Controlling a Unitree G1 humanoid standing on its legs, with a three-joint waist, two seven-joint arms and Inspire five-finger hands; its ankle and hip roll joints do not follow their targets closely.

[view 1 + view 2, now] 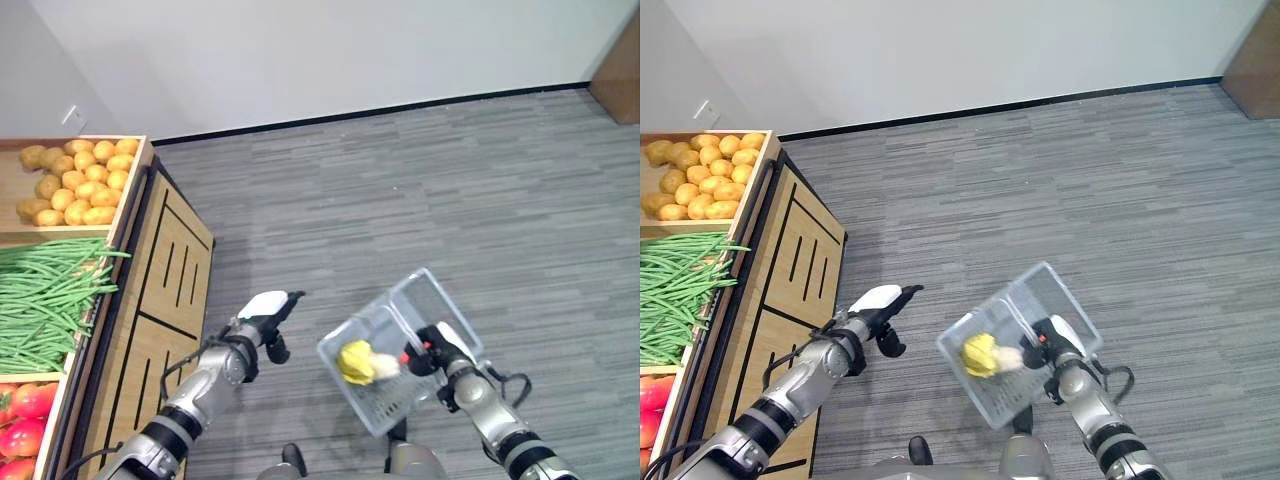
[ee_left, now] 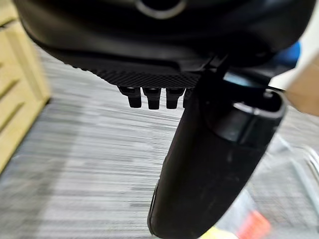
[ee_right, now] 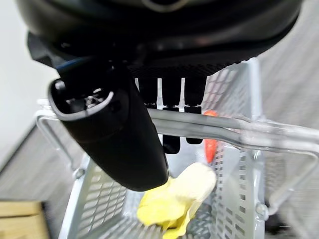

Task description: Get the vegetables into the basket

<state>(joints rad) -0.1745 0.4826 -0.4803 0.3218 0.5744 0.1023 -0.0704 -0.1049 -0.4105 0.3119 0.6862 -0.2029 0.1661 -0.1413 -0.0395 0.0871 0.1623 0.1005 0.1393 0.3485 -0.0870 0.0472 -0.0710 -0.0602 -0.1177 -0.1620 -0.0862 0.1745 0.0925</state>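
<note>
**Basket held, most vegetables left on the stand**

Your right hand (image 3: 124,124) has its fingers curled round the handle (image 3: 239,130) of the wire basket (image 1: 440,300); inside lies a yellow vegetable (image 1: 356,362). Left hand (image 1: 262,318) hangs empty, fingers spread, beside the wooden stand (image 1: 165,290). Potatoes (image 1: 78,180), green beans (image 1: 45,300) and tomatoes (image 1: 25,415) remain to be collected.

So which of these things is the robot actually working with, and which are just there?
Part of the job:
basket, held by the right hand at its handle
yellow vegetable in the basket
potatoes, green beans and tomatoes on the wooden stand
left hand, open, holding nothing

Just there:
grey floor
white wall
</note>
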